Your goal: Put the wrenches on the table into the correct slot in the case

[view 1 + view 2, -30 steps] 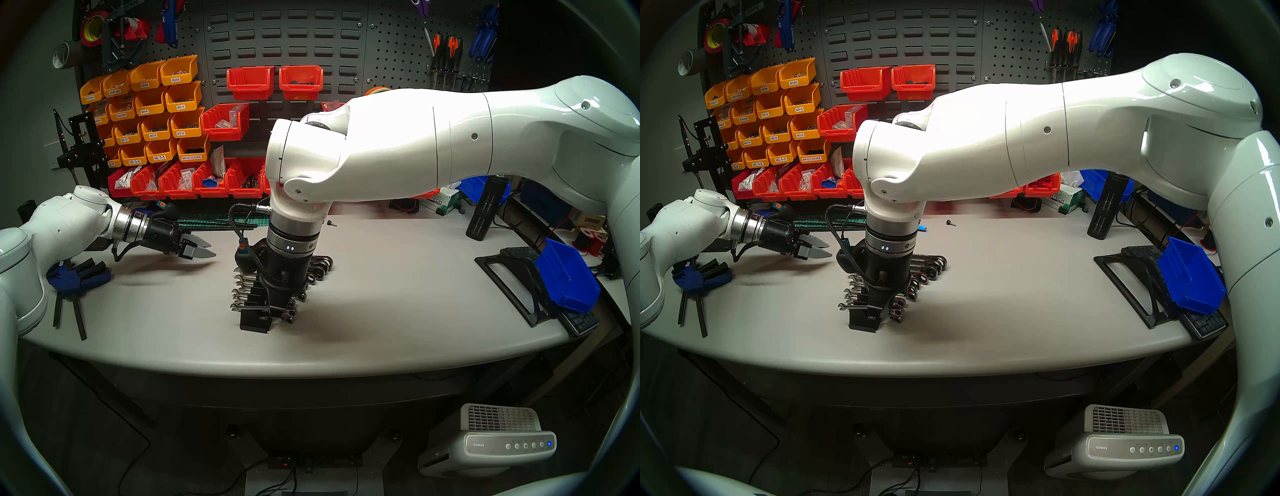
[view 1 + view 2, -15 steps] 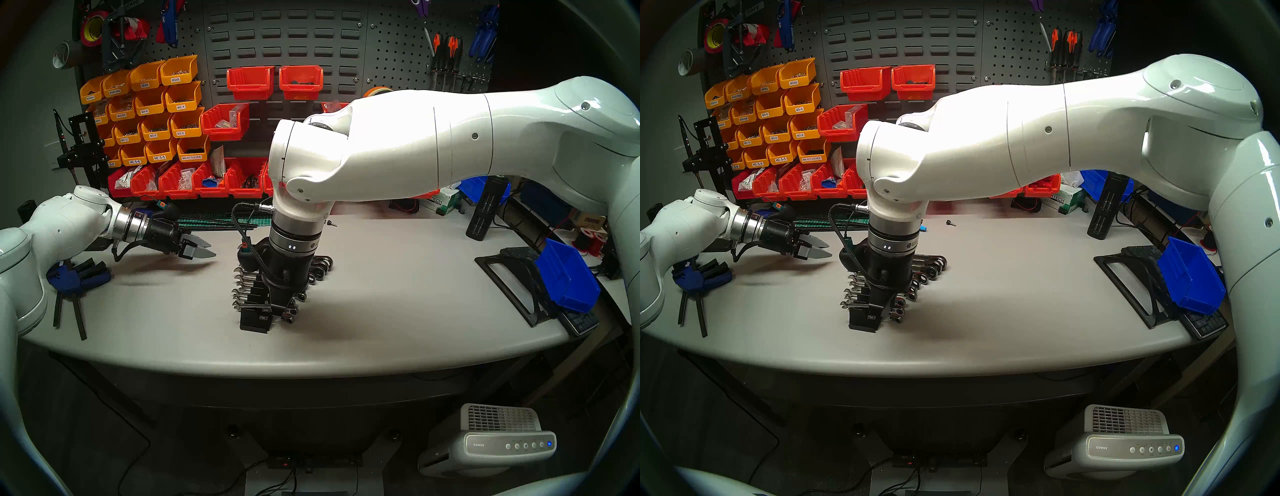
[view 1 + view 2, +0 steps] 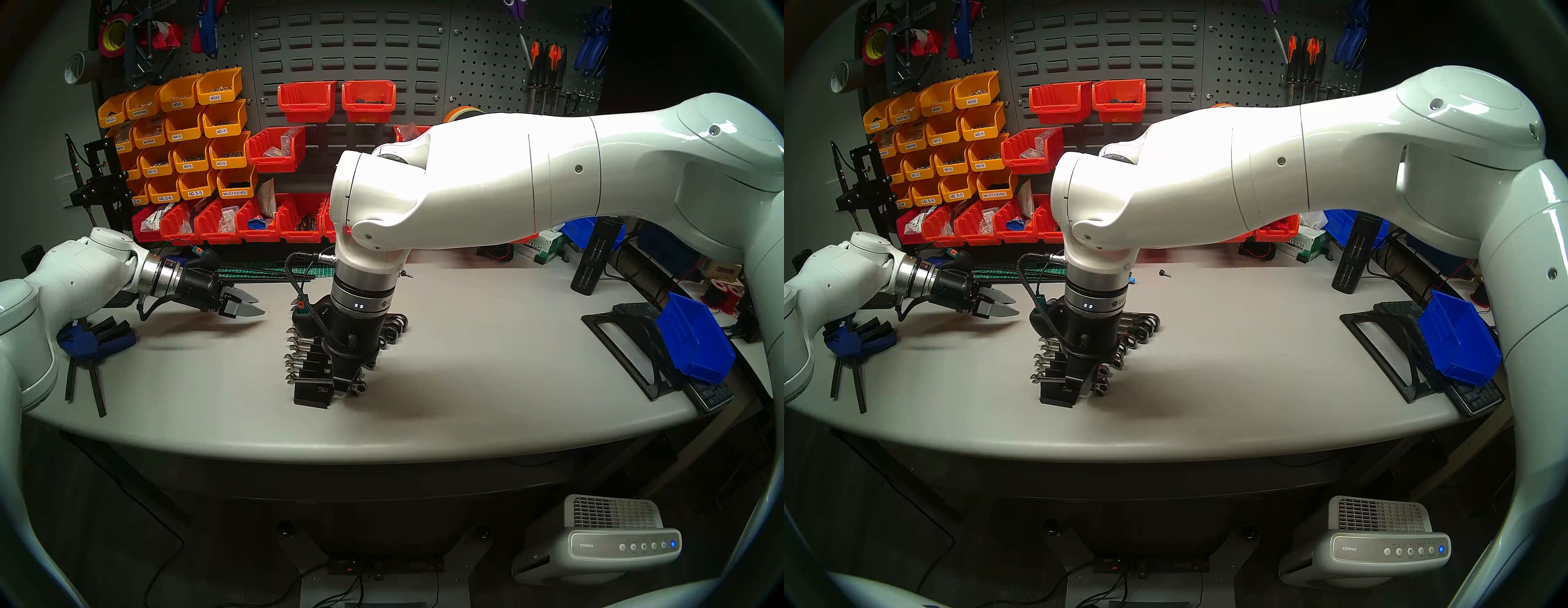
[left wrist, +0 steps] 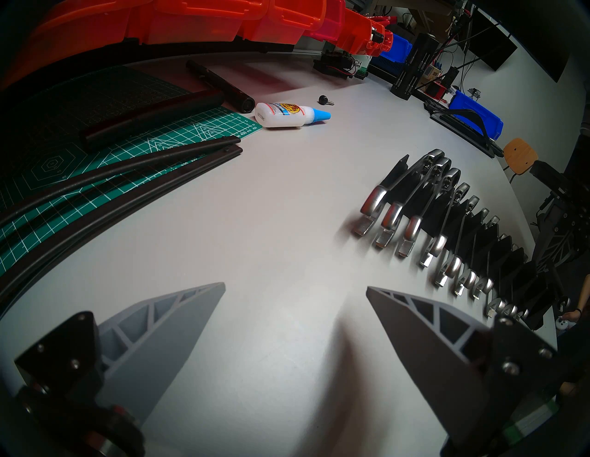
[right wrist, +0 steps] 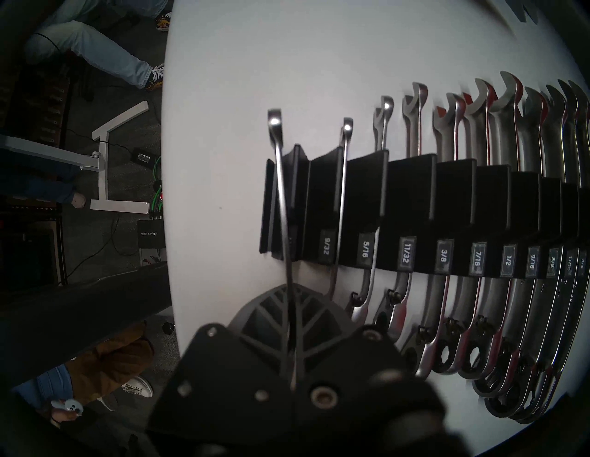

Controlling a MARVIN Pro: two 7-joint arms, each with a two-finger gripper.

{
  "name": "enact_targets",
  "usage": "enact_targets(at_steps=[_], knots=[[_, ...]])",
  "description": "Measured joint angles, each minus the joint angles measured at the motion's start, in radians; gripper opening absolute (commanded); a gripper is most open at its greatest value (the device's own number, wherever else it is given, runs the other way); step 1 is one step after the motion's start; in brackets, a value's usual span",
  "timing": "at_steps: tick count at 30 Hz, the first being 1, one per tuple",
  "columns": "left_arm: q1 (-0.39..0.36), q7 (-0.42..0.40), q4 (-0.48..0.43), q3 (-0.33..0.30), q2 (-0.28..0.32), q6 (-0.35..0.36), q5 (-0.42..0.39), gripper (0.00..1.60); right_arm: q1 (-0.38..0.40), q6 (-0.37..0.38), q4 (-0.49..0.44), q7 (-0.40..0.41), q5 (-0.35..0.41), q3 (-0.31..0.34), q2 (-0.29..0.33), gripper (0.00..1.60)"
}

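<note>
My right gripper [image 5: 292, 332] is shut on a slim silver wrench [image 5: 281, 178], holding it near its ring end. The wrench hangs edge-up over the end slot of the black case [image 5: 412, 191], just beyond the 9/32 label, its open jaw pointing away. I cannot tell whether it touches the groove. Several chrome wrenches [image 5: 479, 134] fill the other slots. In the head view the right gripper [image 3: 345, 382] points down at the near end of the case [image 3: 312, 397] on the grey table [image 3: 466, 361]. My left gripper [image 4: 295, 287] hovers open and empty left of the case.
Red and yellow bins [image 3: 186, 127] line the back wall. A glue bottle [image 4: 281, 115] and a green cutting mat [image 4: 127, 143] lie behind the left gripper. Blue clamps [image 3: 93, 339] sit far left, and a blue bin [image 3: 695, 339] on a black stand far right.
My right arm has shifted slightly right and toward the near end of the case with the wrench. The left arm has not moved.
</note>
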Motion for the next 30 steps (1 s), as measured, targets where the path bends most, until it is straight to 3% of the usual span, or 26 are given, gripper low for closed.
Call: enact_targets(at_steps=[30], knots=[[0.000,0.000,0.000,0.000,0.000,0.000,0.000,1.60,0.001,0.000,0.005,-0.074,0.040,-0.002,-0.009,0.00]])
